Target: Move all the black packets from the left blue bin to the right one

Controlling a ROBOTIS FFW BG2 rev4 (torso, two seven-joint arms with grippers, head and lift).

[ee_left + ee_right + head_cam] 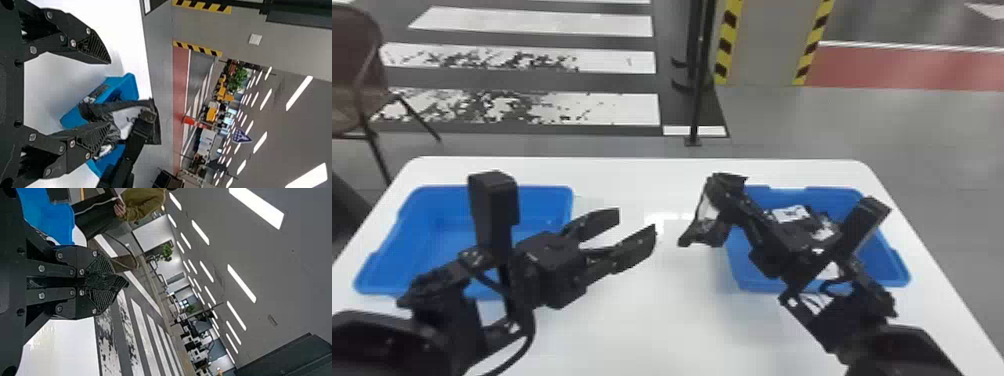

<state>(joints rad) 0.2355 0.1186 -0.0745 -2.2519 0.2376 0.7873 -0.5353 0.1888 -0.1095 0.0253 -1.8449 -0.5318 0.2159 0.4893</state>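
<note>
Nearest to us, our left gripper stands with its two fingers spread apart over the white table. Our right gripper has its fingers squeezed together on a crumpled black packet with a pale patch, which hangs near the side of the right blue bin that faces the left one. Inside that bin we see more packets, partly hidden by our right arm. Our left arm crosses in front of the left blue bin. Beyond the table we see a brown chair on the left and a black pole near the middle.
</note>
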